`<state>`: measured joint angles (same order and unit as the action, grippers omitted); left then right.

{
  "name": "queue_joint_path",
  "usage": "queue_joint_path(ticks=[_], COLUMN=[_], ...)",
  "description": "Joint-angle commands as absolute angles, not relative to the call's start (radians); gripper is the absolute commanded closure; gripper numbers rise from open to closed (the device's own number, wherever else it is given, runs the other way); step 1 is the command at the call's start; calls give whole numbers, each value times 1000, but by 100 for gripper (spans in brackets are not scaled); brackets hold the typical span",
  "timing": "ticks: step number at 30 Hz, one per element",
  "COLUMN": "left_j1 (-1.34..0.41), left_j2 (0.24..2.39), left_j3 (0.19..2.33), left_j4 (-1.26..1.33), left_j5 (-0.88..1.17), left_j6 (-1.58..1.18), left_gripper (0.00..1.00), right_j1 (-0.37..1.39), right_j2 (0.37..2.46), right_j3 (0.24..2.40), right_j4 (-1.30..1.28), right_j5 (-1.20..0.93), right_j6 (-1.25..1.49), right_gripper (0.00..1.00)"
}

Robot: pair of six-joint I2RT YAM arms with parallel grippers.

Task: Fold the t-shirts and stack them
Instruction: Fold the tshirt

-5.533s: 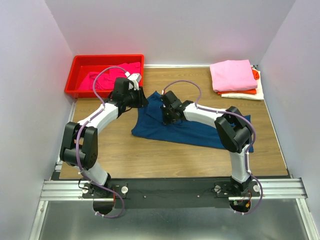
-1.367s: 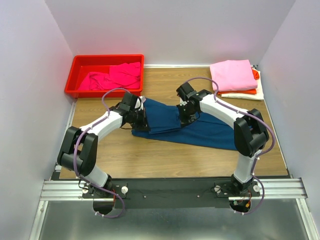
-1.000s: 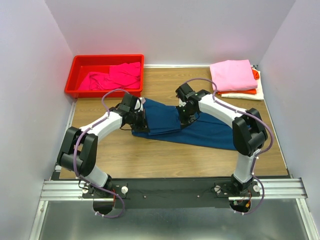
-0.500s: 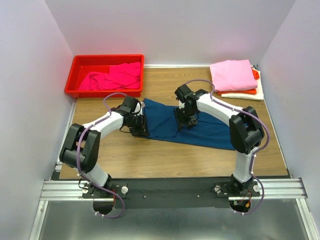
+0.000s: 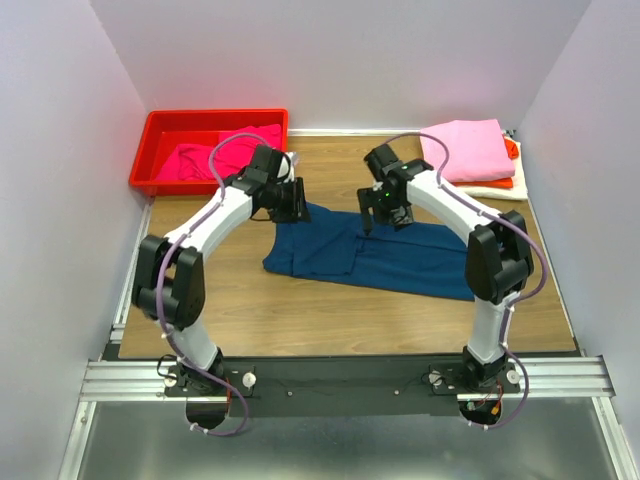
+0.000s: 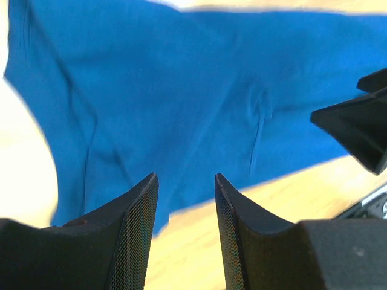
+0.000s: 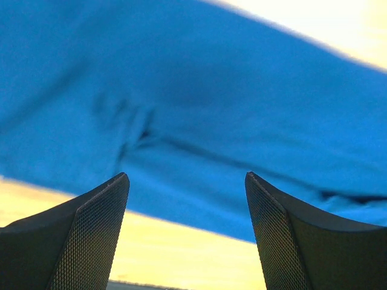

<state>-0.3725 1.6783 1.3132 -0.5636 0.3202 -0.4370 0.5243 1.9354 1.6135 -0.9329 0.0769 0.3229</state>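
Observation:
A dark navy t-shirt (image 5: 400,258) lies flat on the wooden table as a long band, its left part folded over. My left gripper (image 5: 296,203) hovers over the shirt's far left corner, open and empty; the left wrist view shows blue cloth (image 6: 181,90) beyond the parted fingers (image 6: 142,229). My right gripper (image 5: 374,218) hangs over the shirt's far edge near the middle, jaws wide and empty, with cloth (image 7: 211,90) below it. A magenta t-shirt (image 5: 235,152) lies in the bin. Pink (image 5: 465,150), orange (image 5: 510,150) and cream (image 5: 490,190) t-shirts are stacked at the back right.
The red plastic bin (image 5: 160,135) stands at the back left against the wall. White walls close in the table on three sides. In the left wrist view the dark tip of the right gripper (image 6: 357,127) shows at the right edge.
Both grippers have opened, let go of the navy shirt and lifted back toward the far side. The folded-over flap now lies on the shirt.

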Motion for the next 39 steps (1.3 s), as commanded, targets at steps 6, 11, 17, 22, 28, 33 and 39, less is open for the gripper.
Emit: queue_joint_path(ticks=[6, 11, 17, 22, 28, 33, 39], left_j1=[-371, -373, -379, -393, -403, -403, -403], left_j2=[1949, 2029, 2111, 2209, 2298, 2379, 2470], left_j3=[1437, 1480, 1522, 1586, 1683, 1811, 1972], left_j4=[-463, -433, -408, -403, -411, -436, -463], left_j5=[414, 449, 471, 495, 483, 473, 453], left_j6=[-382, -361, -347, -328, -327, -334, -336], left_gripper=[55, 58, 58, 58, 58, 58, 58], right_j1=[362, 298, 265, 259, 259, 259, 259], right_j2=[1968, 1962, 1954, 1965, 1928, 1908, 1873], right_j3=[1510, 1445, 1336, 1295, 1262, 1272, 1273], right_j4=[-675, -604, -557, -555, -600, -687, -748], right_j5=[-56, -166, -184, -221, -175, -164, -152], right_j6=[247, 242, 215, 201, 242, 281, 307], right_gripper=[16, 16, 16, 17, 16, 17, 17])
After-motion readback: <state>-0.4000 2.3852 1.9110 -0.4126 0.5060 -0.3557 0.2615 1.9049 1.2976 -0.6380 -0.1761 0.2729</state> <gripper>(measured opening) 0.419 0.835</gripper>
